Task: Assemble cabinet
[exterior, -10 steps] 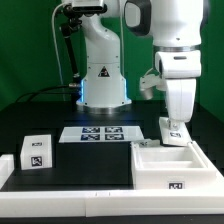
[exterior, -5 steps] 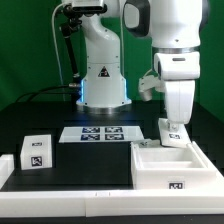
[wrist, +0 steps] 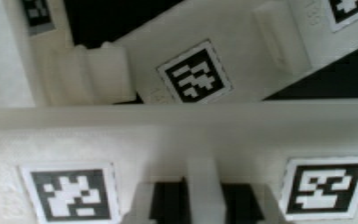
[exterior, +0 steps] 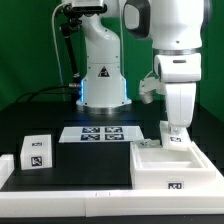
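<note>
The cabinet body (exterior: 148,170), an open white box with a tag on its front, lies at the exterior view's right front. A small white tagged cabinet panel (exterior: 174,136) stands upright at its far edge. My gripper (exterior: 176,128) points straight down onto this panel. In the wrist view my gripper (wrist: 197,205) has its dark fingers (wrist: 158,205) pressed on both sides of a thin white edge, with tags on either side. A further tagged white cabinet piece (wrist: 197,75) lies beyond.
A small white tagged cube (exterior: 37,150) stands at the exterior view's left front. The marker board (exterior: 100,133) lies mid-table in front of the robot base (exterior: 103,85). A white rim (exterior: 8,170) runs along the table's left and front edges.
The gripper and the panel under it have shifted very slightly; nothing else has moved.
</note>
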Controlling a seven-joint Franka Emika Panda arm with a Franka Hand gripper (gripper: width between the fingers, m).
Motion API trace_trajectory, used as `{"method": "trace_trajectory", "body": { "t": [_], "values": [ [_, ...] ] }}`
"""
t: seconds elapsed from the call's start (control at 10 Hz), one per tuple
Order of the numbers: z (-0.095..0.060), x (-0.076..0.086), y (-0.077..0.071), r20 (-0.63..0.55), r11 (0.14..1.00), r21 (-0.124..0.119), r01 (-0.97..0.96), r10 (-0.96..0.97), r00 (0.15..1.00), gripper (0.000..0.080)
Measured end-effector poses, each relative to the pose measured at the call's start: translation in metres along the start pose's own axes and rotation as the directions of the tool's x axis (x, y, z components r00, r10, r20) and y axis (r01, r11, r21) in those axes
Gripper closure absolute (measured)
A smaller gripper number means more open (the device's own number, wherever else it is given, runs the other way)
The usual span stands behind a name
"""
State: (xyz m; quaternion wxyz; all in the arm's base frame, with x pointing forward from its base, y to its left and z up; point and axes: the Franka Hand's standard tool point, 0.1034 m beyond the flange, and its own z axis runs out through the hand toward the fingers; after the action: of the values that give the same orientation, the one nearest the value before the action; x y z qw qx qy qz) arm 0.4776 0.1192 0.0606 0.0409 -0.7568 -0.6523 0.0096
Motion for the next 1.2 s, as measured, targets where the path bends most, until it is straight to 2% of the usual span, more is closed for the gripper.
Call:
{"method": "trace_trajectory", "body": {
  "t": [0.3, 0.8, 1.2],
  "values": [
    [0.000, -0.002, 0.002, -0.002, 0.999, -0.003, 0.041, -0.041, 0.999, 0.0729],
    [0.001, -0.009, 0.040, -0.032, 0.993, -0.028, 0.111, -0.112, 0.993, 0.0729],
    [0.001, -0.008, 0.042, -0.034, 0.994, -0.031, 0.101, -0.102, 0.994, 0.0729]
  ]
}}
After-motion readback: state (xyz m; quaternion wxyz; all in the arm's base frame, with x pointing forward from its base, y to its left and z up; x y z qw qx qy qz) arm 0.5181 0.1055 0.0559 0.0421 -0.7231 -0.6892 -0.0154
